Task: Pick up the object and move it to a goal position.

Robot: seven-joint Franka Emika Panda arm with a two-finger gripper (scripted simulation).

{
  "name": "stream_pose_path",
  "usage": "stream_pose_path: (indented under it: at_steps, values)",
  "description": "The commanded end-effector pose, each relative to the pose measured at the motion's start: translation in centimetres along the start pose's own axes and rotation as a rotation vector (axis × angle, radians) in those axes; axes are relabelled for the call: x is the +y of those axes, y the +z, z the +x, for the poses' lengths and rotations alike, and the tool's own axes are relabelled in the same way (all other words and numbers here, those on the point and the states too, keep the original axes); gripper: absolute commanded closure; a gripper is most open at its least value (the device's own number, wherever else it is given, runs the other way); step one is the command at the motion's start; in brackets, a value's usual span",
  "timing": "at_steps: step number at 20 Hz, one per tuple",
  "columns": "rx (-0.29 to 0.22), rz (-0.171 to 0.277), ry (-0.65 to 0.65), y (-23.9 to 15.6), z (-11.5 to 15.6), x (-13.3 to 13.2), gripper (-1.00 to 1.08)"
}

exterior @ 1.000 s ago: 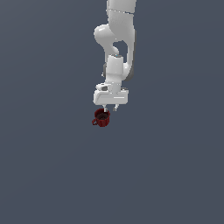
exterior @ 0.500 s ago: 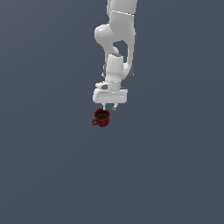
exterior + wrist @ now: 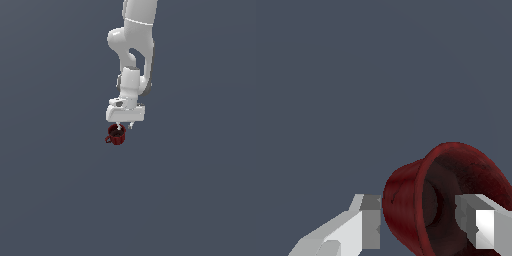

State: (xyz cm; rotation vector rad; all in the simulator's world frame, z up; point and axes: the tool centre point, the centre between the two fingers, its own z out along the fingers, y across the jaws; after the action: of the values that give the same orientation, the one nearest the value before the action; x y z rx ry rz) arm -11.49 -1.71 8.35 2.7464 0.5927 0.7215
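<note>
Lowered slightly since a second ago, the white gripper is held just above the dark red mug. Its fingers are spread, one outside the wall, one inside the rim (handle toward the exterior view's left). Open grey ground is seen all round.

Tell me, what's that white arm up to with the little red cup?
A white robot arm has its gripper down at a small dark red mug with a loop handle. In the wrist view, one finger sits outside the mug's wall and the other over its dark inside, so the jaws straddle one side. Whether they have pinched it yet cannot be told. The handle points to the exterior view's left.
</note>
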Motion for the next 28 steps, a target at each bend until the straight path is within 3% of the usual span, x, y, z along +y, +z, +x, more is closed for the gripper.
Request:
stream_pose_path:
  at_steps: [1, 5, 6, 19, 28]
  values:
    - [0.001, 0.0, -0.001, 0.6, 0.0, 0.0, -0.2]
    - [0.001, -0.002, -0.001, 0.9, 0.0, 0.0, -0.2]
    - [0.001, -0.002, -0.001, 0.9, 0.0, 0.0, 1.08]
    - [0.002, -0.003, -0.001, 0.8, 0.2, 0.2, 1.08]
    - [0.003, 0.0, 0.0, -1.0, 1.8, 2.1, 1.08]
